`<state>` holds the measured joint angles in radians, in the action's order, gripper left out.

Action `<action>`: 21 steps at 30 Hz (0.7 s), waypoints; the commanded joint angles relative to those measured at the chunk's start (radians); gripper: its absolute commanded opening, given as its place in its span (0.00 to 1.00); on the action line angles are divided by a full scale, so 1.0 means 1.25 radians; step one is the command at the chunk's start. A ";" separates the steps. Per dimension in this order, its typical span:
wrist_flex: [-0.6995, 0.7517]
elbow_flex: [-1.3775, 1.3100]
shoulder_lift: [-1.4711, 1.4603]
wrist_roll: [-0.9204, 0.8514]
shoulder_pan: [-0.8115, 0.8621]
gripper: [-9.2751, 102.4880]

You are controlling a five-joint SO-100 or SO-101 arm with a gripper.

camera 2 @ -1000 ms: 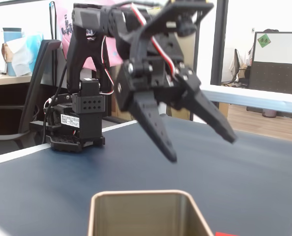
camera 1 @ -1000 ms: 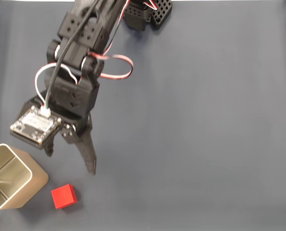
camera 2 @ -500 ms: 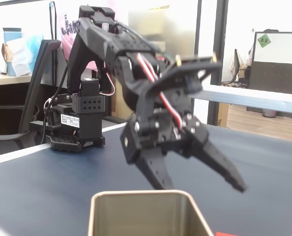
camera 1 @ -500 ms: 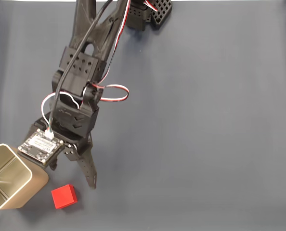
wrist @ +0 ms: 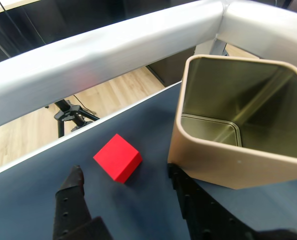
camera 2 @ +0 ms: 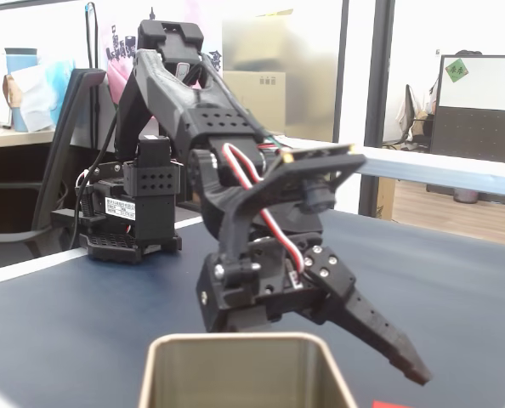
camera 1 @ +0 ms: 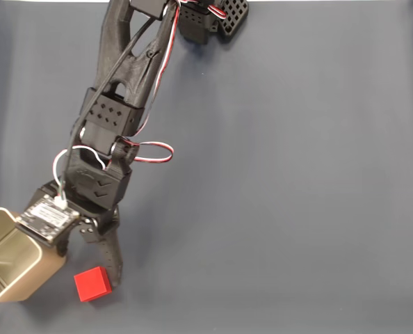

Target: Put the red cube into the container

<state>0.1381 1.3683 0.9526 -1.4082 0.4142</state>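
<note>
The red cube lies on the dark blue mat just right of the container, a gold-beige square tin standing upright and empty. My gripper is open and low over the mat, its fingers reaching either side of the cube's near edge. In the wrist view the red cube sits just beyond my gripper, and the right finger rests against the base of the container. From the low fixed view one finger shows behind the container; the other is hidden by it.
The arm's base is at the top of the mat, also seen in the low fixed view as the black base. A metal table rail runs just beyond the cube and tin. Open mat stretches to the right.
The arm has stretched out and dropped toward the cube and tin, jaws staying open. The tin has shifted slightly left as a finger came against it.
</note>
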 commanded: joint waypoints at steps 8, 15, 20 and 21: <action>-0.049 -0.071 -0.023 -0.018 0.005 0.43; -0.085 -0.071 -0.045 -0.036 -0.006 0.43; -0.101 -0.082 -0.064 -0.047 -0.021 0.43; -0.101 -0.086 -0.067 -0.049 -0.025 0.43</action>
<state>0.0383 1.3223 0.8529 -1.4573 0.4034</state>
